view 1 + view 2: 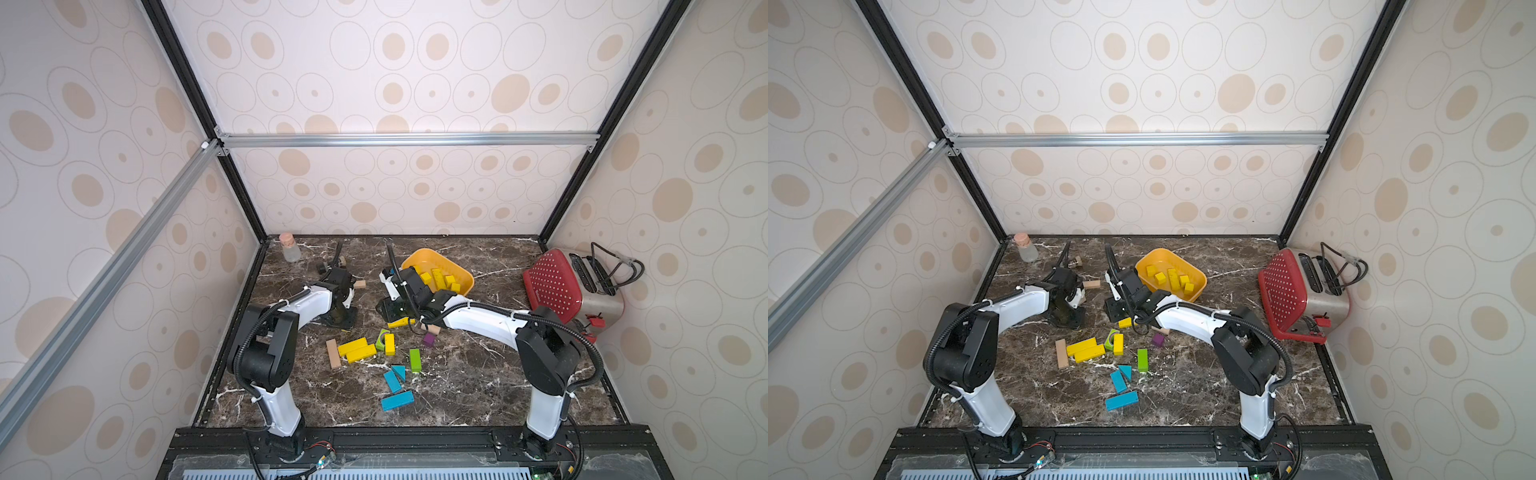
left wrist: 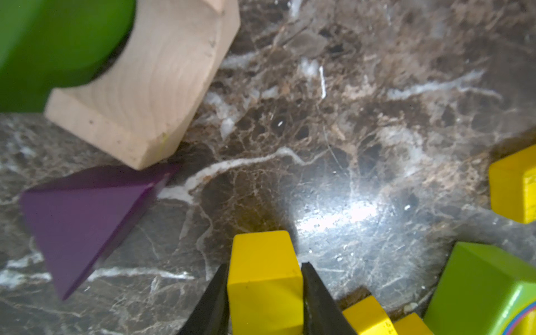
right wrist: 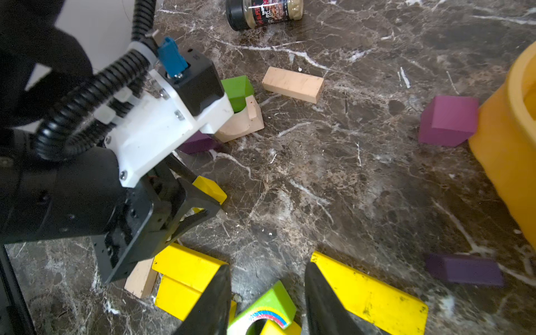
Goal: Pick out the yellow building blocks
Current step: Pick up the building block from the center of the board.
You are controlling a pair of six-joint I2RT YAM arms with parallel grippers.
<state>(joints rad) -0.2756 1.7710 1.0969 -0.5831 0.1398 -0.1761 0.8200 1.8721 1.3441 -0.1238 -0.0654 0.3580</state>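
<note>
**On the marble table: left gripper clamped on a yellow block**

From above, in a top view, five yellow building blocks (image 1: 1173, 279) lie in the orange tub (image 1: 1158, 251) at the far side. In both top views four more lie mid-table (image 1: 478, 374). Two long bars (image 1: 356, 350) sit side by side, long axes roughly left to right. A shorter bar (image 1: 389, 344) points away from the robot. A fourth block (image 1: 400, 322) is half hidden under the right arm. The left gripper (image 1: 342, 319) covers what it holds.

At the left wrist, both fingers press a small yellow block (image 2: 264, 285), cut off by the frame edge.

At the right wrist, the right gripper (image 3: 267, 265) hangs with jaws apart, gripping nothing, over a lime-green arch block (image 3: 269, 304).
</note>
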